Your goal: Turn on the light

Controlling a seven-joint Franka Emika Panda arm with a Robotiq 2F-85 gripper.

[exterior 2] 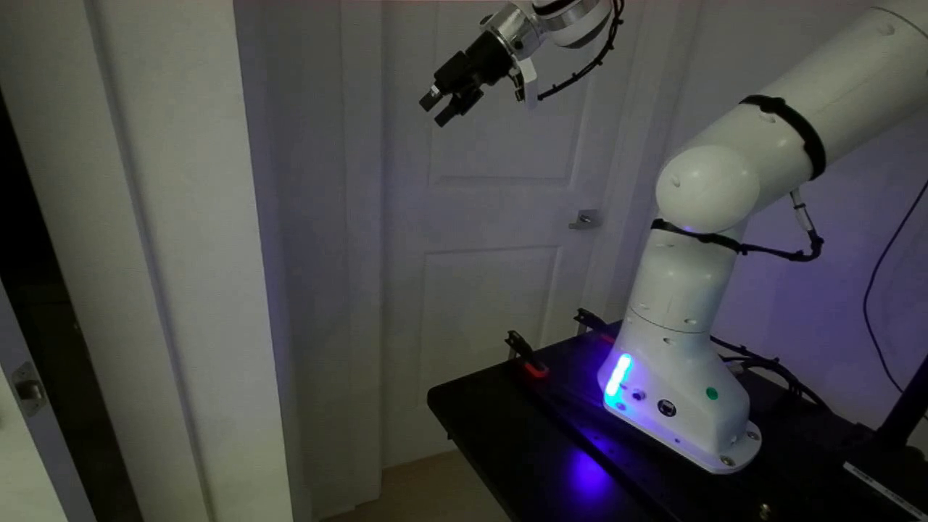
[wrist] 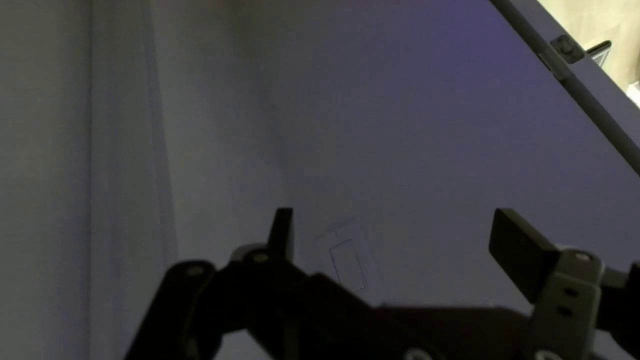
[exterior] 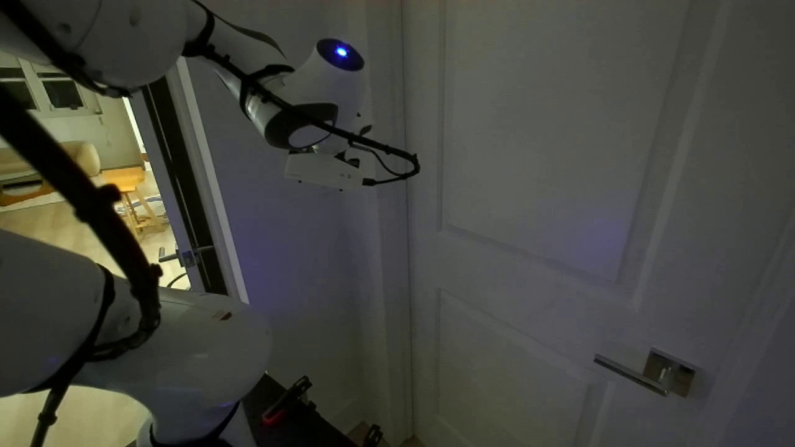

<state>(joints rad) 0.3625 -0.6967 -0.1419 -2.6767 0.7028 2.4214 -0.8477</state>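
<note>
The gripper [wrist: 393,212] stands with its two fingers [wrist: 522,250] spread, a wide gap between the tips. Within that gap the wrist view, alone of the three, resolves the light switch [wrist: 348,265], a faint tilted rectangle on the wall [wrist: 425,150]; it lies between the wall's edge toward the door frame [wrist: 127,125] and its edge along a dark strip [wrist: 600,114], and appears nearer one finger than the other. Depth between fingertips and switch cannot be judged. Toward this view's upper right corner, a latch plate [wrist: 567,49] borders a brighter space [wrist: 585,20].

In an exterior view the robot's base [exterior 2: 678,380], bearing a blue light strip [exterior 2: 618,377], stands on a black table [exterior 2: 493,420] whose edge nearest the closed door [exterior 2: 493,217] carries two clamps [exterior 2: 528,353]; both fingers appear here too, pointing obliquely downward. In an exterior view showing the white housing [exterior: 323,171] at the wrist, the fingers are hidden; a wooden stool [exterior: 124,179] appears only here, beyond a doorway [exterior: 208,174]. Both exterior views include the door's lever handle [exterior: 658,375].
</note>
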